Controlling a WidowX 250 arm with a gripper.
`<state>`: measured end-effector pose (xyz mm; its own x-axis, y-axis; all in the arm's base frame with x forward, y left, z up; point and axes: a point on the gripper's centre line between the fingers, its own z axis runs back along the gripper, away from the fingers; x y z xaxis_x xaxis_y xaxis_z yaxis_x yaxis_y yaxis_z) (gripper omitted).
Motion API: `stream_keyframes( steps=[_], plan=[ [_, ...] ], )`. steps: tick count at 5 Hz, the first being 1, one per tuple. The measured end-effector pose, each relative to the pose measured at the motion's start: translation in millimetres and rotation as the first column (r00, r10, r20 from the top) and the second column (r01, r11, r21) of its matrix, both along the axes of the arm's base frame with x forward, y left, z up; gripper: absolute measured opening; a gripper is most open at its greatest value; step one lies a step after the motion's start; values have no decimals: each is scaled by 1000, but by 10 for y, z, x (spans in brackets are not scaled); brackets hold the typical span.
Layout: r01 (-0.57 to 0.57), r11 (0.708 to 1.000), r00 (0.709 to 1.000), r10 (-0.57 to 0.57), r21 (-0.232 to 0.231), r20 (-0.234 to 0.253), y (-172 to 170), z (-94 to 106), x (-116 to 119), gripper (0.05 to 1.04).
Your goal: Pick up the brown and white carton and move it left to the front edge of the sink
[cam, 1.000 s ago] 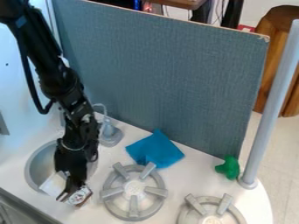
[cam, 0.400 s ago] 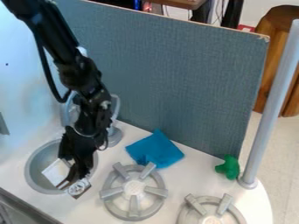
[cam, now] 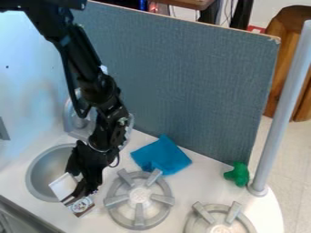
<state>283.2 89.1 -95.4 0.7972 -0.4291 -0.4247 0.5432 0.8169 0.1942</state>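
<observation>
shifted toward the grey burner (cam: 138,195) just now, the pincer (cam: 79,196) looks clamped on the small printed box (cam: 62,186), which has moved along with it, over the sink's (cam: 28,173) near rim: carried, i'd say, not left behind.

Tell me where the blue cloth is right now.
In the camera view, the blue cloth lies near the middle of the white counter, just above the left stove burner, against the foot of the grey panel.

The arm (cam: 101,91) is showing black, chunky jointed segments, and one black cable (cam: 72,88) is making a loop beside them.
</observation>
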Motion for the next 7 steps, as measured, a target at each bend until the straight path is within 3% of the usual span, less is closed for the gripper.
stream_keyframes(
  steps=[2, 3, 5, 6, 7],
  plan=[
    [-2, 999, 996, 6, 46, -88, -20, -31, 34, 863],
    [9, 999, 995, -5, 41, -96, -66, -73, 83, 1014],
    [10, 1000, 998, -10, 10, -56, -191, -61, 216, 1009],
    [-8, 999, 1000, 9, -45, 21, -286, 95, 378, 1009],
    [35, 986, 983, -5, -164, 181, -467, 384, 647, 1009]
  ],
)
